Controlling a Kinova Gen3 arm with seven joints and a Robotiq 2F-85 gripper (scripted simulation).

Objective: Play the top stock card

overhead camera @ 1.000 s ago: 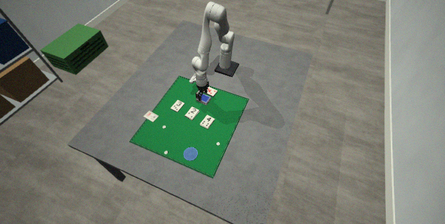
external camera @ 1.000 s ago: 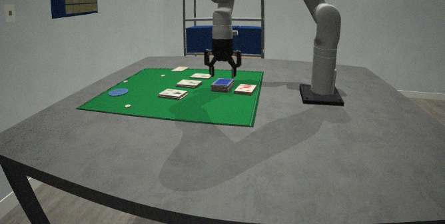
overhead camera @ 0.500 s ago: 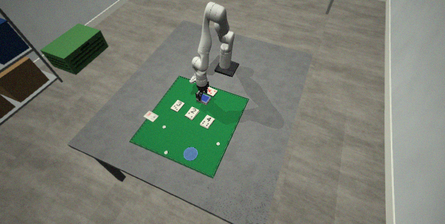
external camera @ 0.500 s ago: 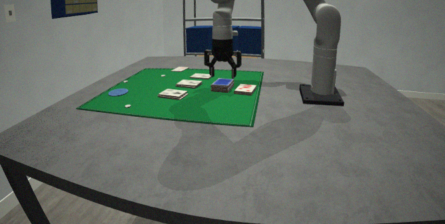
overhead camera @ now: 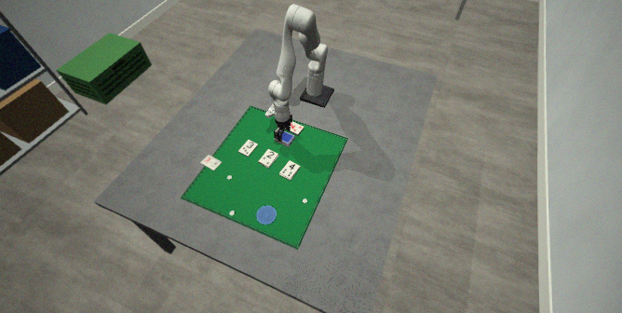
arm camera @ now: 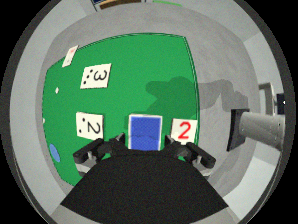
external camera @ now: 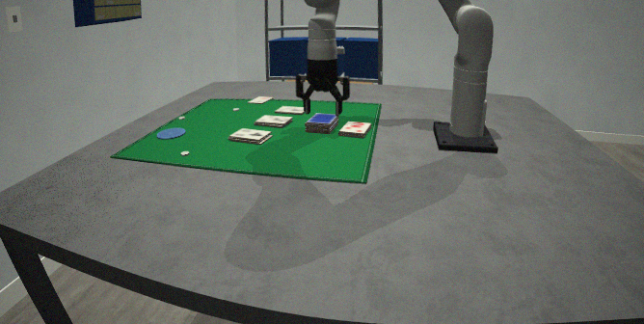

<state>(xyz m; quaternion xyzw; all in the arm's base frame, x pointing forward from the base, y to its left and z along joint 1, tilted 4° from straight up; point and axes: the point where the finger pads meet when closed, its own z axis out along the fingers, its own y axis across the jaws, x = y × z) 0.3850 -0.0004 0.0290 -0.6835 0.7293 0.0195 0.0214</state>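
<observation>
The face-down stock (overhead camera: 287,138) (external camera: 322,119) (arm camera: 145,131) shows a blue back on top. My gripper (external camera: 324,112) (arm camera: 144,139) is open and empty, fingers pointing down just above the stock, one towards each side of it. Three face-up piles with black numbers lie in a row: a 3 (overhead camera: 248,148) (external camera: 289,110) (arm camera: 96,76), a 2 (overhead camera: 268,158) (external camera: 274,121) (arm camera: 90,125) and a 4 (overhead camera: 290,170) (external camera: 250,135). A stack with a red 2 (overhead camera: 296,128) (external camera: 355,128) (arm camera: 184,130) lies beside the stock, on the robot base's side.
A card with a red mark (overhead camera: 210,162) (external camera: 260,99) (arm camera: 70,55) lies across the edge of the green mat (overhead camera: 261,191) (external camera: 318,169) (arm camera: 135,60). A blue disc (overhead camera: 266,214) (external camera: 171,133) (arm camera: 54,153) and several small white pieces are on the mat. The robot's base (overhead camera: 317,96) (external camera: 465,138) stands beyond it.
</observation>
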